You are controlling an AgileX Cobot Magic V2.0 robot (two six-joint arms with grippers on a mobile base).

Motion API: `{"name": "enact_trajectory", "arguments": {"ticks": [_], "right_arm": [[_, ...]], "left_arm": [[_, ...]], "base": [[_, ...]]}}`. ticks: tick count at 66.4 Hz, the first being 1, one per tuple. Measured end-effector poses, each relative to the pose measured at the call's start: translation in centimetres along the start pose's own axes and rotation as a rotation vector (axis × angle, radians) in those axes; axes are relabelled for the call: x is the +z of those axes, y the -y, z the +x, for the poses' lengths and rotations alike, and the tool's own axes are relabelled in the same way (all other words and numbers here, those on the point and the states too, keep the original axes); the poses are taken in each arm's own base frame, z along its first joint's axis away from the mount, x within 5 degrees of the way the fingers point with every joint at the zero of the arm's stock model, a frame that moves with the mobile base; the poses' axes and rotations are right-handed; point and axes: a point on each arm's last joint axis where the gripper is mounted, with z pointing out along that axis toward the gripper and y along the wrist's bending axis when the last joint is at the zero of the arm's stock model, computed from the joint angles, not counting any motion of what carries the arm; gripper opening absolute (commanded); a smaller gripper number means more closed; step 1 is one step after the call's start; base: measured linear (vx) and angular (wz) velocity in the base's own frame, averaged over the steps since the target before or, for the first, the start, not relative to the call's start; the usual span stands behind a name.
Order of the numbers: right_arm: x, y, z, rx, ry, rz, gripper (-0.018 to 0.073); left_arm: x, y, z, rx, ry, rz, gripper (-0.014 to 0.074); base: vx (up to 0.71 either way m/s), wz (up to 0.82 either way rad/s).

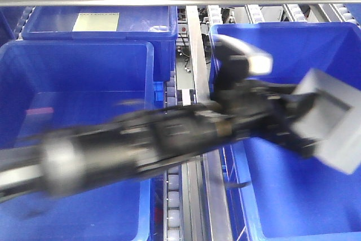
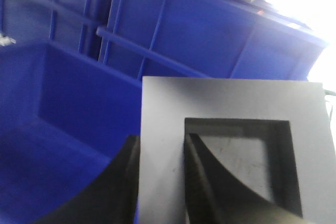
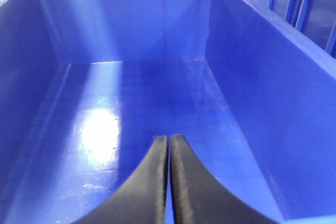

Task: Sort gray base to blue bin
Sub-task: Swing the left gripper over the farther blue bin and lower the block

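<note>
While the front view is streaked with blur, its main shapes can still be read.

Front view, left arm: a dark arm reaches from the lower left edge across the frame toward the right.
Front view, left gripper (image 1: pixel 302 119): it pinches the gray base (image 1: pixel 333 122) and holds it in the air, tilted, over the near right bin.
Front view, gray base: its square recess faces up and to the left; it hangs above the open mouth of the blue bin (image 1: pixel 293 196), clear of the floor.
Front view, other bins: a second blue bin (image 1: pixel 73 105) sits at the left; a third bin (image 1: pixel 101 29) stands behind it with a pale sheet (image 1: pixel 97 21) inside.
Front view, between bins: a metal rail (image 1: pixel 197 60) runs front to back between the left and right bins.

Left wrist view, gray base (image 2: pixel 163 145): it fills the lower right corner, its recess dark.
Left wrist view, fingers (image 2: pixel 202 182): one finger lies inside the recess and the other against the block's outer left side, so one wall is clamped between them.
Left wrist view, surroundings: blue bin walls stand behind and to the left.

Right wrist view, right gripper (image 3: pixel 169 153): its two black fingers are pressed together with nothing between them.
Right wrist view, bin: the gripper hangs over the smooth floor of a deep blue bin (image 3: pixel 294 119); I cannot tell which bin of the front view this is.
</note>
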Motion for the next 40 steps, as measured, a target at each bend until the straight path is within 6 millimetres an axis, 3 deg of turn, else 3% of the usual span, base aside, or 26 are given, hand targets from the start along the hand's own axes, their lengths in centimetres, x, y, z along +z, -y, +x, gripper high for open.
{"name": "enact_trajectory", "arguments": {"ticks": [10,19,40], "right_arm": [[0.0,0.0,0.0,0.0,0.001,0.0,-0.0005],[0.0,0.0,0.0,0.0,0.001,0.0,-0.0005],[0.0,0.0,0.0,0.0,0.001,0.0,-0.0005]], "left_arm": [[5.1,-0.2,1.0,0.006,-0.085,-0.074,0.0002],[7.9,-0.6,2.1,0.006,-0.165,-0.152,0.0002],[9.9,-0.9,5.0,-0.025,-0.269,-0.216,0.0005]], "base": [[0.0,0.0],[0.0,0.0],[0.0,0.0]]}}
